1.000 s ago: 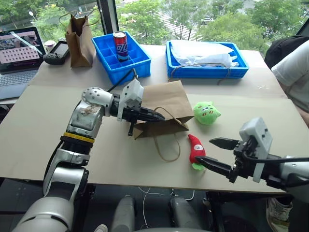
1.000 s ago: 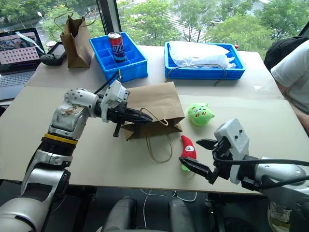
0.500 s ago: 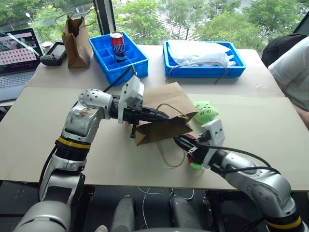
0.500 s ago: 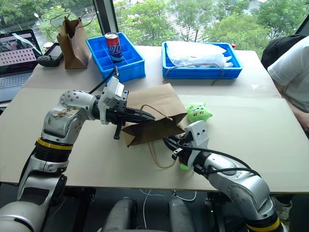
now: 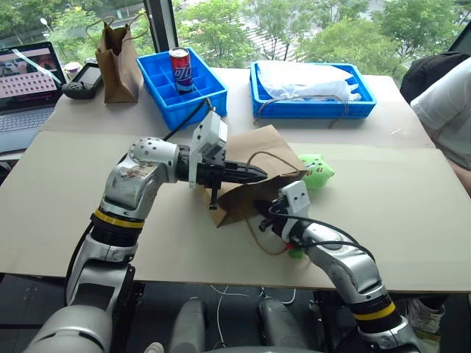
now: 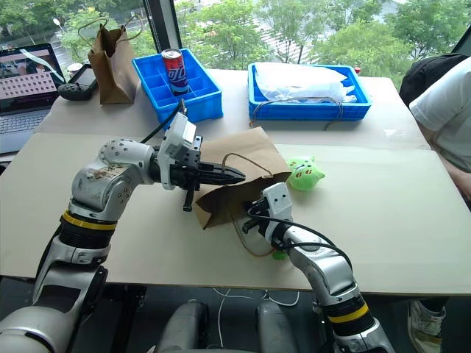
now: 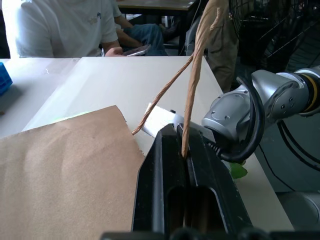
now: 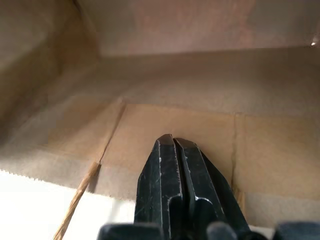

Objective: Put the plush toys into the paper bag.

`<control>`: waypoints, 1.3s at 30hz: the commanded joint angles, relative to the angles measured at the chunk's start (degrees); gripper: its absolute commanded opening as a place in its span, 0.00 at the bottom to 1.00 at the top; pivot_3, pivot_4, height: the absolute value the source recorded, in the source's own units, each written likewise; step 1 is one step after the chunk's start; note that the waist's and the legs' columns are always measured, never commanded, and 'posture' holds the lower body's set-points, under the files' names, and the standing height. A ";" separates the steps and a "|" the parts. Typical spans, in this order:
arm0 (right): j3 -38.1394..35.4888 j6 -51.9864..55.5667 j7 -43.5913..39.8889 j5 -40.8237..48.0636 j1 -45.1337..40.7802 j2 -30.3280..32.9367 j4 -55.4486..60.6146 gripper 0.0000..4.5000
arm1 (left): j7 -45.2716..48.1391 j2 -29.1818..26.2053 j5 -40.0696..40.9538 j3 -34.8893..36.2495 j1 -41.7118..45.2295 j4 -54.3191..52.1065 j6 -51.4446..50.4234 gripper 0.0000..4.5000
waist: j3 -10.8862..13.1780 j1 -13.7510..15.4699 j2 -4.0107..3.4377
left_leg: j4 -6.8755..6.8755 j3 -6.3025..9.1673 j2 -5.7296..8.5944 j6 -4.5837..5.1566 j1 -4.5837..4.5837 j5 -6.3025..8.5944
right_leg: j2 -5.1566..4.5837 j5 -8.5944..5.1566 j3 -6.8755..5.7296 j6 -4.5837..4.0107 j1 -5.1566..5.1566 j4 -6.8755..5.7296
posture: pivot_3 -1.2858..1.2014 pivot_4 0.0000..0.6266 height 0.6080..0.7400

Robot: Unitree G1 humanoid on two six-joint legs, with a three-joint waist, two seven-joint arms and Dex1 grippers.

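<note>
Under a window with trees, a pale counter (image 5: 412, 213) is carrying the bag (image 5: 257, 147), which is lying on its side with its mouth facing the robot's right arm. The left end effector (image 5: 257, 174) is closed on a handle (image 7: 192, 85), lifting the mouth. The right end effector (image 8: 172, 142) is closed on nothing and pointing into the mouth. The chili toy (image 5: 295, 254) is lying under the right forearm, so its axis is hidden. The green toy (image 5: 316, 170) is sitting just beside the bag, nearer the right arm.

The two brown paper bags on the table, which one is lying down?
The wide paper bag in the middle lies on its side, its handle pinched by the left gripper. The narrower dark bag at the back stands upright.
</note>
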State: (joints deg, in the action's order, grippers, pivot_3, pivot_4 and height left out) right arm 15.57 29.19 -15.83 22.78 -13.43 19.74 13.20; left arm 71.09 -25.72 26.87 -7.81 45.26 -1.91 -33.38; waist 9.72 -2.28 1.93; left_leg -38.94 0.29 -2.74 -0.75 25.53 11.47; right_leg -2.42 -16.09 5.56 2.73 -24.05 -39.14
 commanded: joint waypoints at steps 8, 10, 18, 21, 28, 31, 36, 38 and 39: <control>1.84 0.67 -4.94 -8.60 -0.19 1.45 -2.73 0.01 | -11.74 -2.06 5.30 11.09 8.95 9.73 -11.35 0.00 | 0.00 -0.08 0.00 | -0.02 0.02 0.01 -0.01 -0.05 0.00 | 0.01 0.00 -0.02 0.00 0.03 -0.04 | 0.52 0.24 0.65; 1.35 0.79 -5.56 -9.21 -0.23 1.47 -2.70 0.01 | -14.35 -1.64 5.93 12.82 9.95 11.57 -13.37 0.00 | 0.00 0.00 0.00 | -0.02 0.02 0.01 -0.01 -0.06 0.00 | -0.01 -0.01 -0.02 0.01 0.06 -0.03 | 0.52 0.24 0.65; 0.32 1.67 -6.92 -10.39 -0.02 1.07 -1.83 0.01 | -22.06 2.09 9.21 16.70 10.89 12.09 -18.37 0.00 | 0.00 0.06 0.00 | -0.03 0.03 0.02 -0.01 -0.05 -0.01 | -0.02 0.00 -0.03 0.00 0.05 -0.05 | 0.52 0.24 0.65; 0.05 2.06 -7.17 -10.59 -0.06 0.98 -1.40 0.01 | -23.02 2.35 9.66 16.68 10.70 11.71 -18.95 0.00 | 0.00 0.05 0.00 | -0.03 0.03 0.02 -0.02 -0.05 -0.01 | -0.02 0.00 -0.03 0.00 0.04 -0.06 | 0.52 0.24 0.65; -6.95 6.45 -8.55 -3.14 -0.42 0.06 8.48 0.01 | -24.29 2.89 12.20 16.75 9.74 9.96 -21.26 0.00 | 0.00 0.16 0.00 | -0.03 0.03 0.04 -0.03 -0.02 -0.01 | -0.04 0.00 -0.02 0.00 0.01 -0.06 | 0.52 0.24 0.65; -11.63 11.51 -8.45 0.96 -0.37 1.55 15.63 0.13 | -24.23 2.61 13.86 16.38 7.87 7.11 -22.98 0.00 | 0.00 0.15 0.00 | -0.02 0.04 0.03 -0.03 0.02 -0.01 | -0.05 0.00 -0.02 0.00 -0.03 -0.07 | 0.52 0.24 0.65; -24.70 24.23 -8.87 13.33 0.13 8.26 27.35 0.49 | -24.75 2.61 16.22 16.78 5.70 4.10 -24.92 0.00 | 0.00 0.15 0.00 | 0.00 0.06 0.03 -0.03 0.01 -0.01 | -0.05 0.00 -0.03 0.00 -0.04 -0.09 | 0.52 0.24 0.65; -30.28 30.68 -8.89 18.32 1.25 12.72 30.40 0.65 | -24.67 2.35 16.45 16.53 5.03 3.60 -25.10 0.00 | 0.00 0.19 0.01 | -0.01 0.07 0.03 -0.03 0.00 -0.01 | -0.05 0.00 -0.04 0.00 0.00 -0.07 | 0.52 0.24 0.65; -32.44 33.48 -8.62 20.70 1.83 14.27 31.46 0.73 | -24.62 2.19 16.56 16.42 4.82 3.46 -25.09 0.00 | 0.00 0.18 0.00 | 0.00 0.06 0.03 -0.03 0.00 -0.01 | -0.05 0.00 -0.03 0.00 0.01 -0.06 | 0.52 0.24 0.65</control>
State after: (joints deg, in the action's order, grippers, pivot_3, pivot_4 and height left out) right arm -11.52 56.63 -24.75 37.71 -12.44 31.87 40.59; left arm 46.20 -22.99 42.16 8.04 49.84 3.86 -58.27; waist 9.72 -2.10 1.94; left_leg -38.94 0.34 -2.71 -0.77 25.52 11.46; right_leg -2.47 -16.09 5.53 2.73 -24.05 -39.20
